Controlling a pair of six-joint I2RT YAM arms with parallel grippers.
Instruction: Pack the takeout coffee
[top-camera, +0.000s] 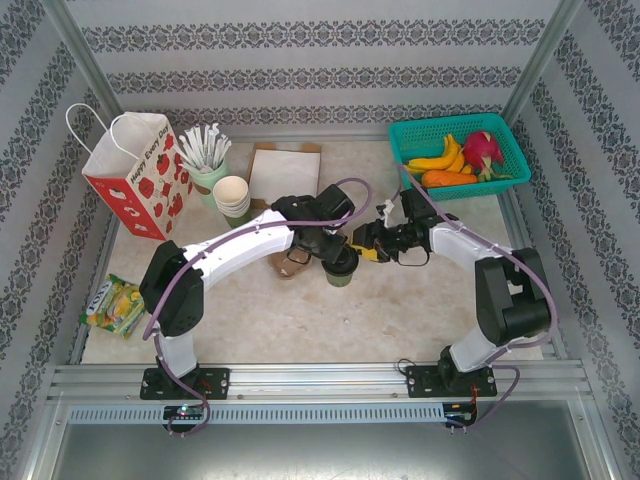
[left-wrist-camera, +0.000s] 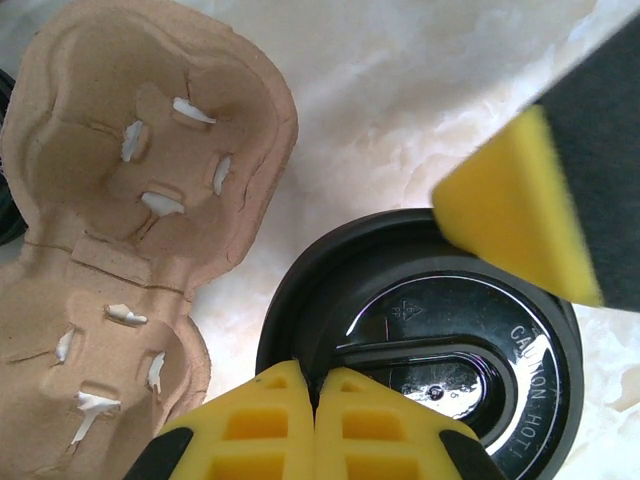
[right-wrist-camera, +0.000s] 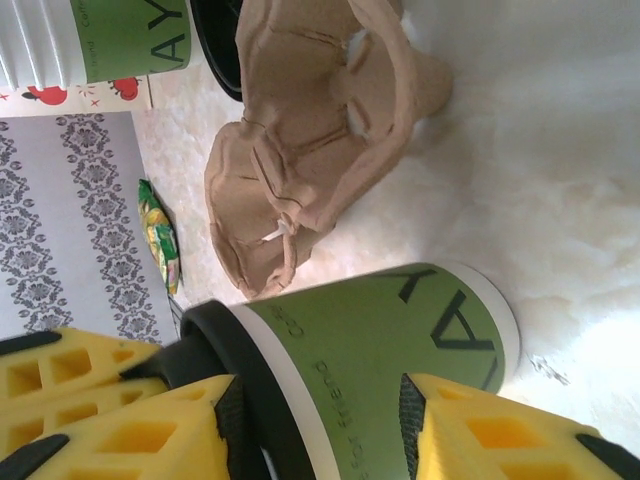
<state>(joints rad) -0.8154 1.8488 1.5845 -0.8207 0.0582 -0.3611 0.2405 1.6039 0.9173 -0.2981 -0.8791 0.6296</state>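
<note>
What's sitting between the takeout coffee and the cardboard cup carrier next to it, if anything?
Nothing visible. The cup carrier lies right beside the takeout coffee, with a sliver of bare table between them. The left gripper sits shut over the lid, and the right gripper is beside its body.

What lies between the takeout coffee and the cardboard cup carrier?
Nothing. The left wrist view shows a narrow bare strip of table between the takeout coffee and the cup carrier.
</note>
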